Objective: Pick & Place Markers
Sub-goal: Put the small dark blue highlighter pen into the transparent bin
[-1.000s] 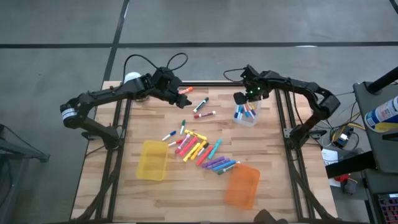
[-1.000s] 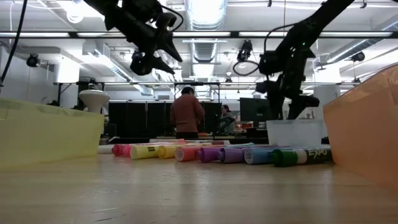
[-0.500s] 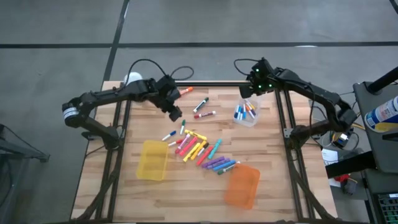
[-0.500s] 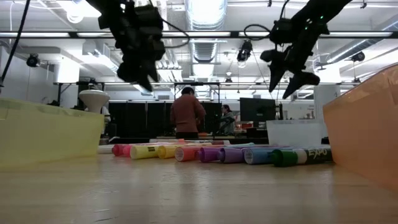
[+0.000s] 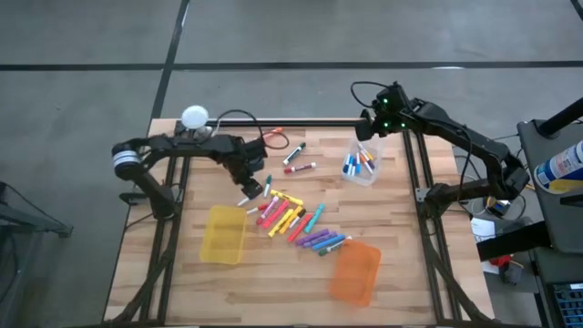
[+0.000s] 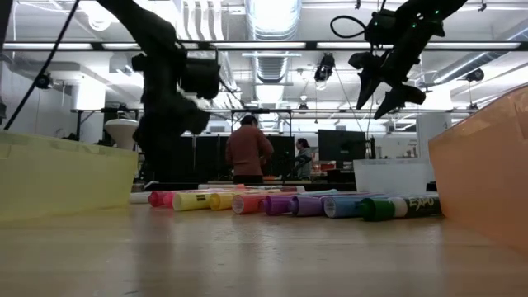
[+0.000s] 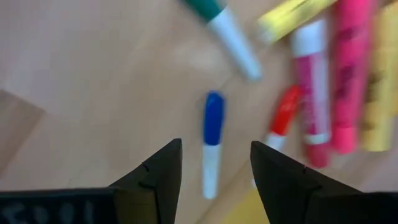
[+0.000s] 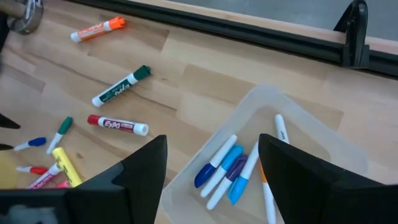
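Observation:
A heap of coloured markers point(image 5: 293, 219) lies on the wooden table point(image 5: 401, 255) near its middle. My left gripper point(image 7: 214, 155) points down, open, just left of the heap. A blue-capped white marker point(image 7: 211, 146) lies flat on the wood between its fingers, untouched. My right gripper point(image 8: 211, 149) hangs open above the clear bin point(image 8: 298, 155), which holds several blue, white and orange markers point(image 8: 227, 171). In the low view the right gripper point(image 6: 381, 92) is well above the table.
A yellow bin point(image 5: 223, 234) stands near the left front and an orange bin point(image 5: 355, 271) near the right front. A green marker point(image 8: 121, 86), a red one point(image 8: 118, 124) and an orange one point(image 8: 98, 29) lie apart toward the far edge. People stand in the room behind.
My left gripper has come down from the far left part of the table toward the marker heap and has tipped from slanting to pointing almost straight down. My right gripper has risen from just over the clear bin, still open.

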